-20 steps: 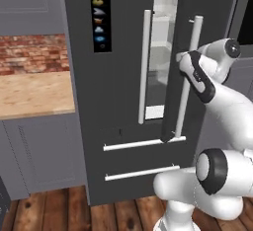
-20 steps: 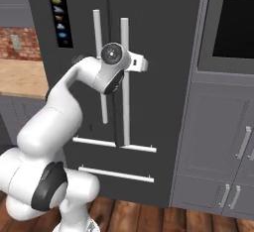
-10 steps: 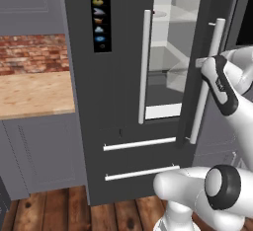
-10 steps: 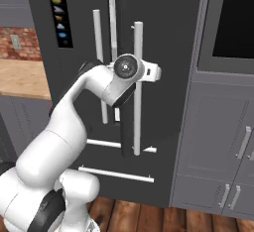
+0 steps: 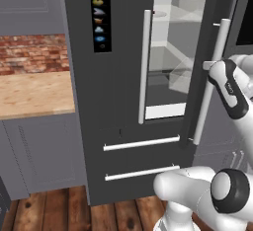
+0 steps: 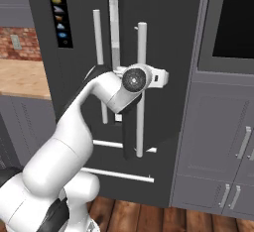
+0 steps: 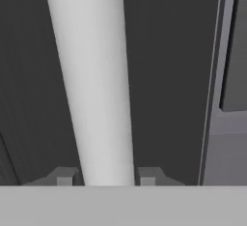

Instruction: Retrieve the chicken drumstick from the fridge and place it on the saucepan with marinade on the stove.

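The tall dark grey fridge [image 5: 118,77] stands ahead with its right door [image 6: 168,52] swung partly out. My gripper [image 7: 103,176] is shut on that door's long silver bar handle [image 7: 96,85], one fingertip on each side. The hand [image 6: 144,80] meets the handle [image 6: 140,127] at mid-height, and it appears at the right edge [image 5: 213,66] of the left base view. Through the gap I see the white interior [image 5: 170,52] with glass shelves. A tiny dark reddish speck [image 5: 157,13] sits on an upper shelf, too small to identify. The saucepan, marinade and stove are out of view.
A wooden counter [image 5: 29,92] with a brick wall behind it lies left of the fridge. Grey cabinets [image 6: 218,142] and a black oven window [image 6: 233,28] stand right of it. Two lower drawers [image 5: 143,143] with silver bars sit under the doors. My arm crosses in front of the left door.
The right fridge door has swung further open with my gripper shut on its handle. My hand has moved right and toward the base, and more of the white interior shows.
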Available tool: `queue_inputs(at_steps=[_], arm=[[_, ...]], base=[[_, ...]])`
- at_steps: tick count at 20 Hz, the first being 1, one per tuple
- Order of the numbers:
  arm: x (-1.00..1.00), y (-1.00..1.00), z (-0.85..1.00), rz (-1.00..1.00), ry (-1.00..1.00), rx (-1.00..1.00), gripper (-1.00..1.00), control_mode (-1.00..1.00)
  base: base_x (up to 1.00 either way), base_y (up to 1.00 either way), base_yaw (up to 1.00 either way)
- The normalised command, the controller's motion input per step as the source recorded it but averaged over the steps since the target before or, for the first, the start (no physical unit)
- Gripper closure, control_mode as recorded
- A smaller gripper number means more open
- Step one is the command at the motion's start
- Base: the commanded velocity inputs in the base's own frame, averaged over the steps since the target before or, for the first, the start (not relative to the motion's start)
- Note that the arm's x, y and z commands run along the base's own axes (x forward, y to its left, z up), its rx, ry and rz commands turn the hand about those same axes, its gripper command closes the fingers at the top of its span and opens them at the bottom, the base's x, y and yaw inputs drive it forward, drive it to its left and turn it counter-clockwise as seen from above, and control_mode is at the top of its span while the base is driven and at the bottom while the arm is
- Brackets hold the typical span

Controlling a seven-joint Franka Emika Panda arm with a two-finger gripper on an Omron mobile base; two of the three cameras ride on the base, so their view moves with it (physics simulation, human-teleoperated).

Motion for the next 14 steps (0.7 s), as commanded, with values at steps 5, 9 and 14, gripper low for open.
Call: queue_inputs(at_steps=[5,9,14], arm=[[0.05,-0.22,0.00,0.01,0.00,0.00,1.00,-1.00],[-0.09,-0.22,0.00,0.00,0.00,0.00,1.00,-1.00],[-0.35,-0.19,-0.01,0.00,-0.04,0.00,-1.00,-1.00]], base=[[0.00,0.00,0.00],[0.00,0.00,0.00],[0.00,0.00,0.00]])
